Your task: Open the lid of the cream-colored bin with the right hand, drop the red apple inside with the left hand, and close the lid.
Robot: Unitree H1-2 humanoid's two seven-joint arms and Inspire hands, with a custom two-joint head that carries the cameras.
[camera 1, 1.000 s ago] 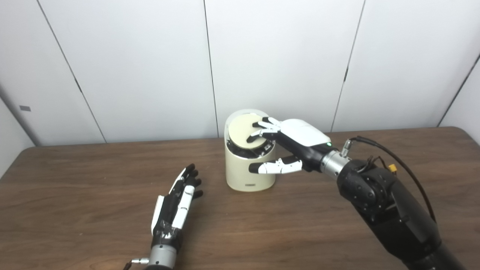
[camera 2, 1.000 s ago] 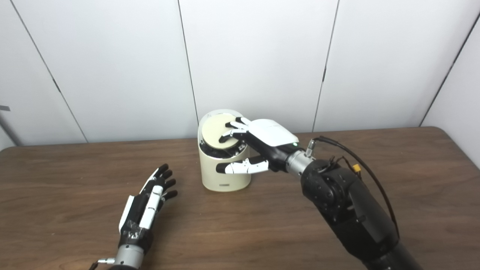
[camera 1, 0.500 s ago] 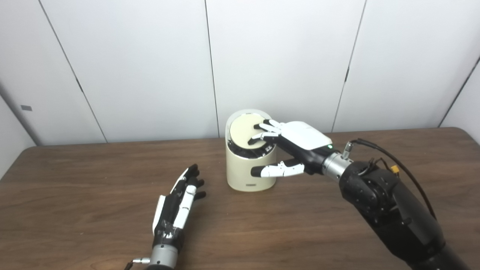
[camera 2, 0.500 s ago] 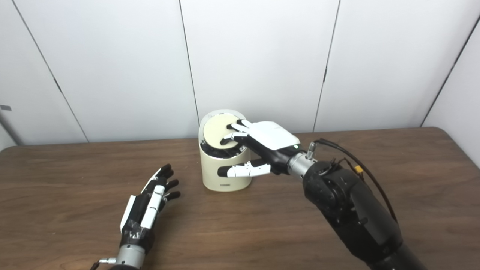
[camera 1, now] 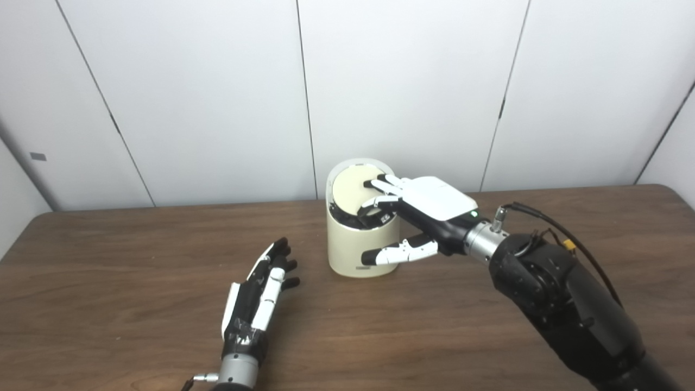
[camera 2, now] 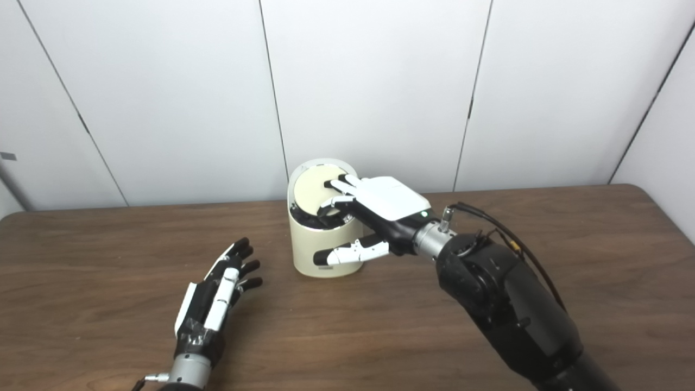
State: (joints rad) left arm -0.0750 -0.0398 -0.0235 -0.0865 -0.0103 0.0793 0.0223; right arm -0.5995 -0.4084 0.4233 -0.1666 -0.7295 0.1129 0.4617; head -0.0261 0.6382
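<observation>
Over on the left, the left hand (camera 1: 260, 296) is just parked low over the brown table (camera 1: 136, 282), fingers spread apart and holding nothing, well away from the bin.

Middle of the table, toward the back wall (camera 1: 217, 98), stands the cream-colored bin (camera 1: 350, 247), upright. Its round lid (camera 1: 350, 190) sits tilted in the top opening, with a dark gap showing along the front edge below it.

From the right, the right hand (camera 1: 421, 209) reaches in over the top of the bin. Its fingertips (camera 1: 374, 184) lie on the right part of the lid, and the thumb (camera 1: 396, 252) sticks out in front of the bin's side, lower down. Fingers are apart, not wrapped round anything, just pressing on the lid. Can't spot a red apple anywhere on the table from here.
</observation>
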